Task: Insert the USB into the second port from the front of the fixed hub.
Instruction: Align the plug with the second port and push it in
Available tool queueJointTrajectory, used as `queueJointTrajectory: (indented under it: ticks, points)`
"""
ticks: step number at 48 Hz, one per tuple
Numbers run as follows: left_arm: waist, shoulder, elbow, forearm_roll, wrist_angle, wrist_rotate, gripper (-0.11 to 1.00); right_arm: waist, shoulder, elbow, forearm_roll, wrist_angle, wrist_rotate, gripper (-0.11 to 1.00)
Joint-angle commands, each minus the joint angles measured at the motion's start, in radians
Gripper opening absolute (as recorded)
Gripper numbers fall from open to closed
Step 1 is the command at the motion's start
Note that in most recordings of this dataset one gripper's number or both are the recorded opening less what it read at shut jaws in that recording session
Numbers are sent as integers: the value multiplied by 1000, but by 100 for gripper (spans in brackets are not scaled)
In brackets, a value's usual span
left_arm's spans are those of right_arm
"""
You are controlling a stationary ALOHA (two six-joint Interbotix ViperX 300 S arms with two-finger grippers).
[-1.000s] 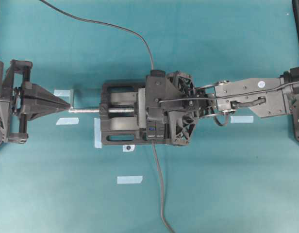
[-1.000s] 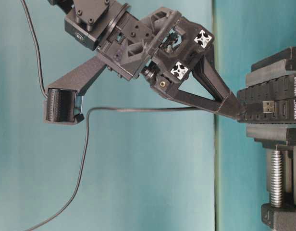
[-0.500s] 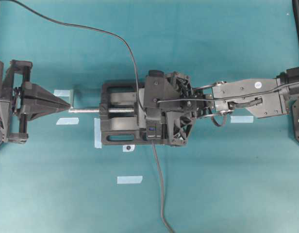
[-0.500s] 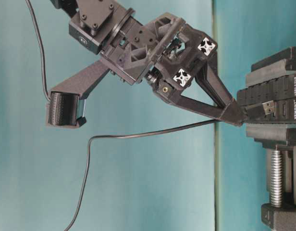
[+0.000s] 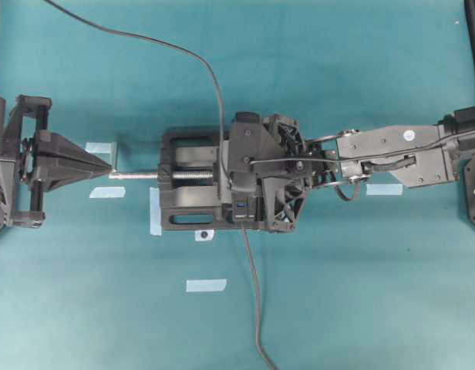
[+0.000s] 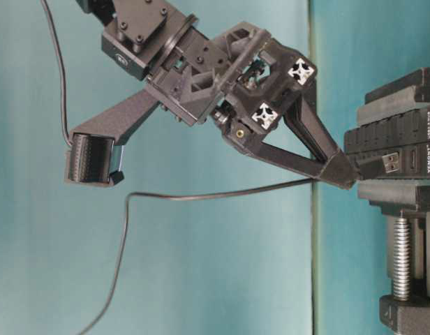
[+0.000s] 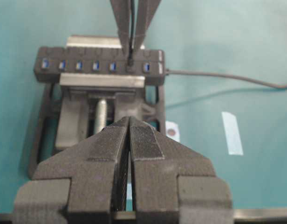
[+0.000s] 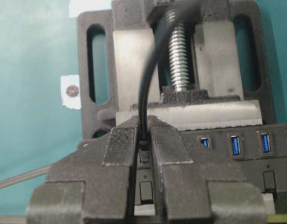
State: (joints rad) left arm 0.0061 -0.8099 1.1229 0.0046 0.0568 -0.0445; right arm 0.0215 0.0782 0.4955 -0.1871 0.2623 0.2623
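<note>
From my right wrist camera, my right gripper [image 8: 143, 154] is pinching the USB [image 8: 143, 148] by the neck where its cable [image 8: 150, 74] leaves, low over the fixed hub [image 8: 255, 154], whose blue ports run off to one side. That view hides the plug's metal tip. The table-level view shows it: the USB [image 6: 382, 165] lies tilted against the fixed hub's [image 6: 393, 143] face, its silver shell still outside. The left wrist view adds that the plug meets the hub [image 7: 99, 65] at the second slot from the end where the hub's own cable [image 7: 227, 78] exits.

My left gripper [image 7: 129, 154] is pressed together and empty, near the tip of the vise screw [image 5: 137, 175]. Overhead, teal table [image 5: 361, 308] lies open around the vise [image 5: 187, 193].
</note>
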Motion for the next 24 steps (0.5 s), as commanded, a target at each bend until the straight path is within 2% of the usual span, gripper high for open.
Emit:
queueJointTrajectory:
  ticks: [1, 24]
  points:
    - [0, 2, -12, 2, -9, -2, 0, -3, -14, -11, 0, -11, 12, 9]
    - [0, 2, -12, 2, -9, -2, 0, -2, -15, 14, 3, -2, 14, 9]
